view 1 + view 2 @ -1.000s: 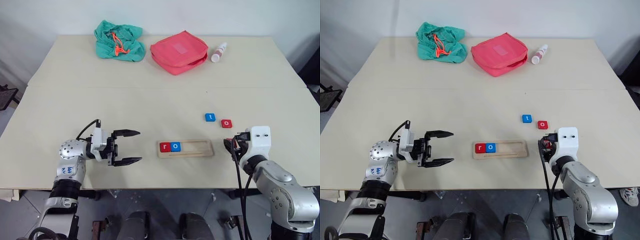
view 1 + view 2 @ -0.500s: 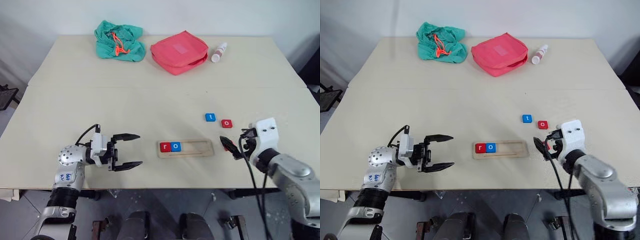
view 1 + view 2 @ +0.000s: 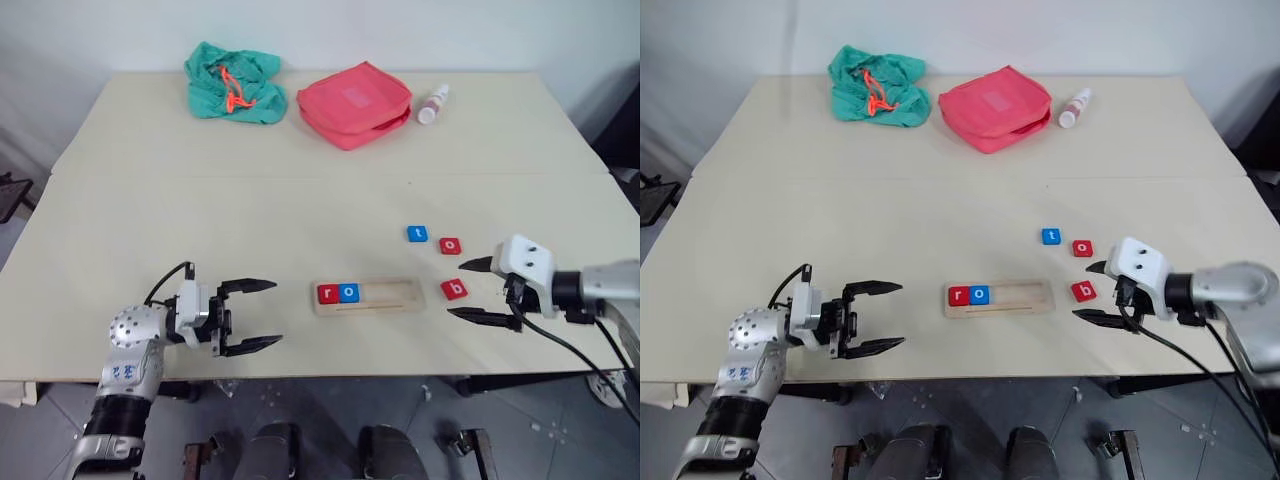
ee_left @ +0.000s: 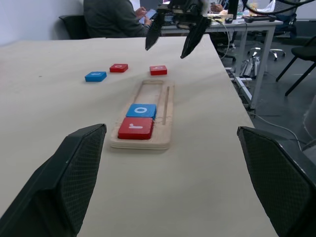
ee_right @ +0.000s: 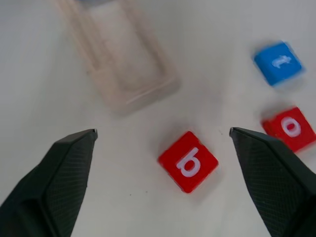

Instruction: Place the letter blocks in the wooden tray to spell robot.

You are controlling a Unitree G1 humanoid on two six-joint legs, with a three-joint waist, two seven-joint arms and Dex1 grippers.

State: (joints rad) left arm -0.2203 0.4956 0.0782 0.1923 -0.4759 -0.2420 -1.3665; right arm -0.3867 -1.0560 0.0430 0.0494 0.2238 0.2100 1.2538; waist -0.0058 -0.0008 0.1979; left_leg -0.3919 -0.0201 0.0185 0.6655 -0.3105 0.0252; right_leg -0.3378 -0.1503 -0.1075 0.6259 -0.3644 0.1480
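Left gripper (image 3: 246, 317) spread wide, empty, left of wooden tray (image 3: 400, 296); tray holds red r (image 3: 327, 294), blue o (image 3: 349, 293). Red b (image 3: 453, 290) on table (image 3: 250, 220) just right of tray, blue t (image 3: 417, 233) and red o (image 3: 450, 245) beyond. Right gripper (image 3: 479, 290) spread, empty, beside b. Tiles look light, stiff, thin: pinch opposite edges. Smooth pale tabletop; person seated behind, office desks

The pale wooden tray (image 3: 369, 296) lies on the tabletop (image 3: 250, 200), holding a red r tile (image 3: 328, 294) and a blue o tile (image 3: 349, 293) touching at its left end. A red b tile (image 3: 454, 290) lies just beside its right end; a red o tile (image 3: 451, 246) and a blue t tile (image 3: 417, 234) lie farther back.
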